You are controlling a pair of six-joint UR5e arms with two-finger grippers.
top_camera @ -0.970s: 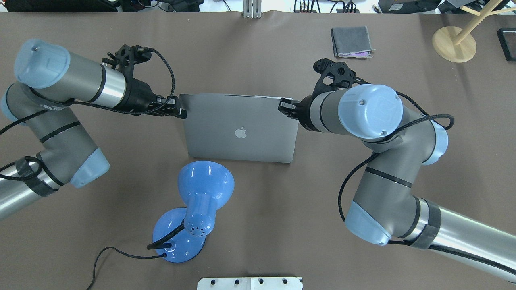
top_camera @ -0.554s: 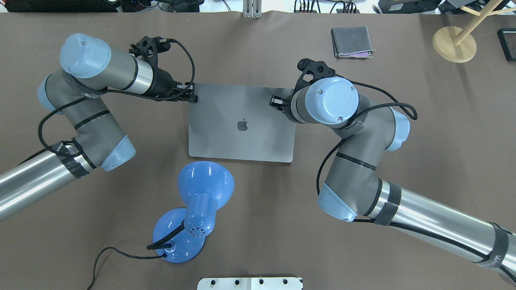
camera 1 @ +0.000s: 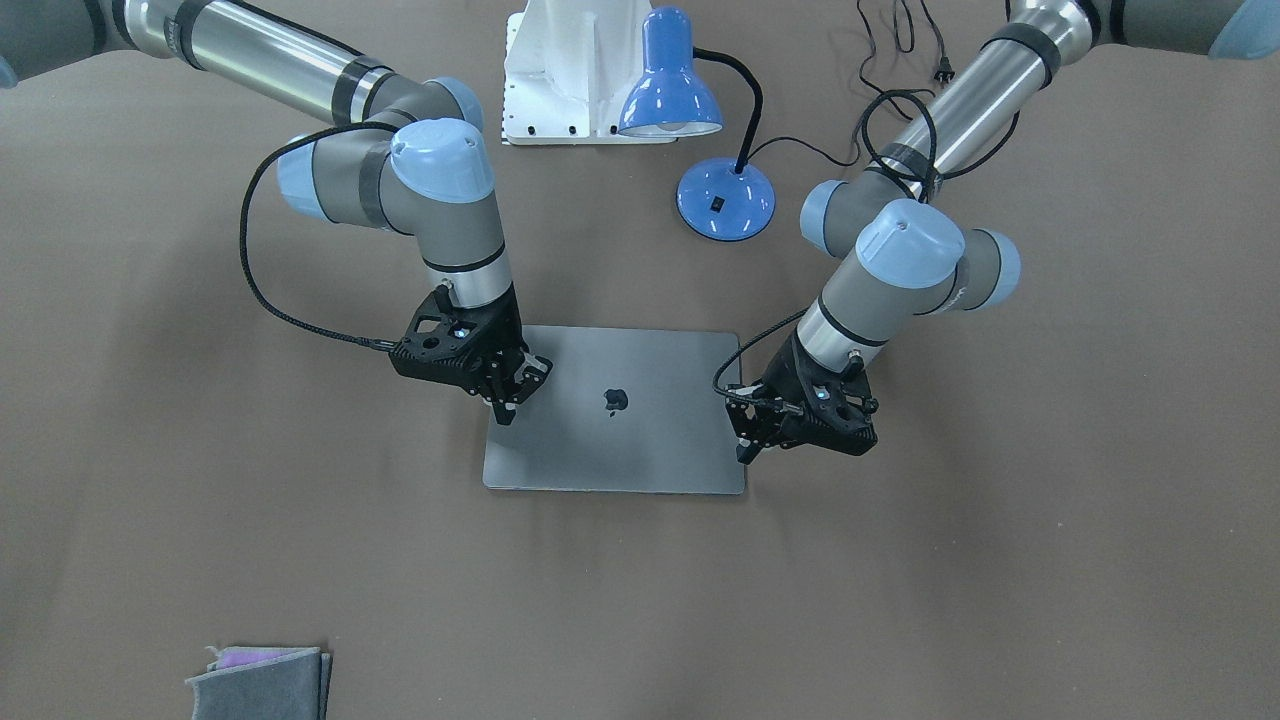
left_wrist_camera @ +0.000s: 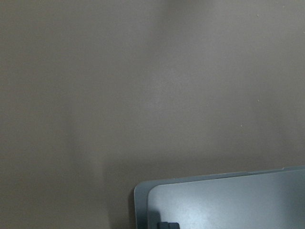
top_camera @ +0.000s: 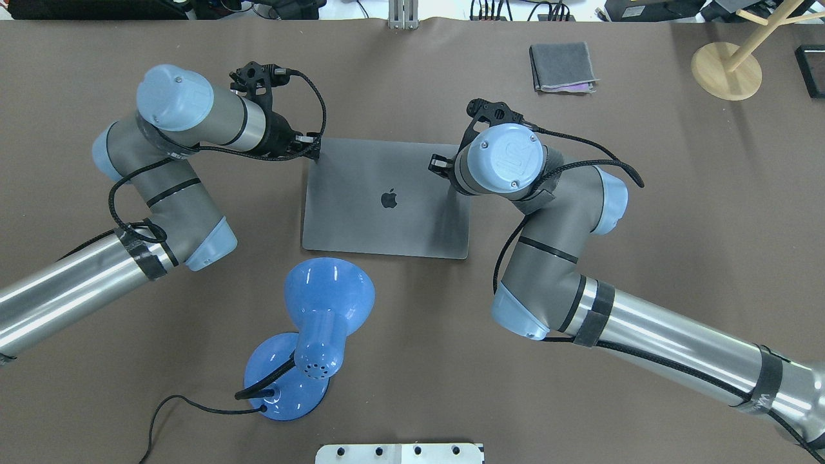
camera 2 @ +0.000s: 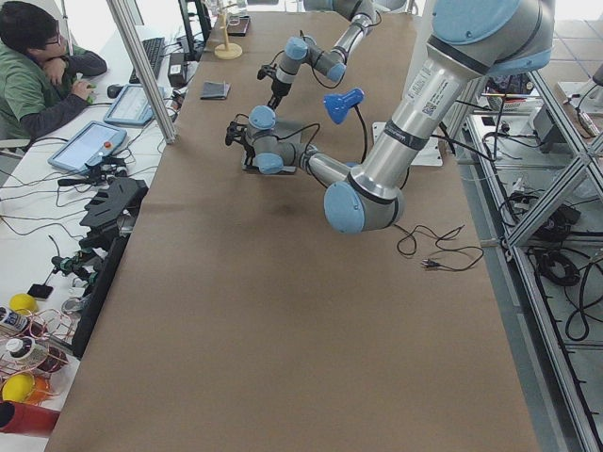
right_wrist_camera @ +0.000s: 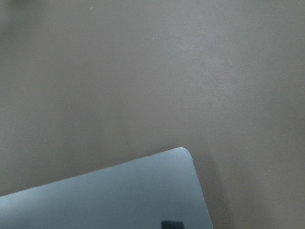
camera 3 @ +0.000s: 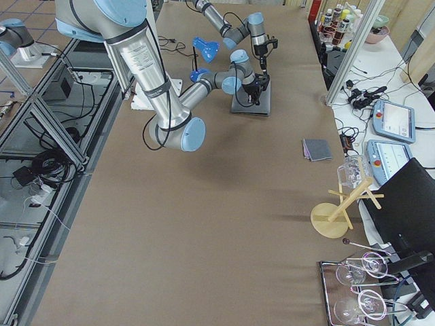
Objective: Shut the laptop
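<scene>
Your laptop [top_camera: 387, 200] lies flat, lid down, just beyond the lamp [top_camera: 319, 322]. The left gripper [camera 1: 745, 445] and right gripper [camera 1: 508, 400], both narrowed on nothing, sit at the corners farthest from the lamp. Expect a stiff, slick, scratch-prone lid, so press only near those corners.
</scene>
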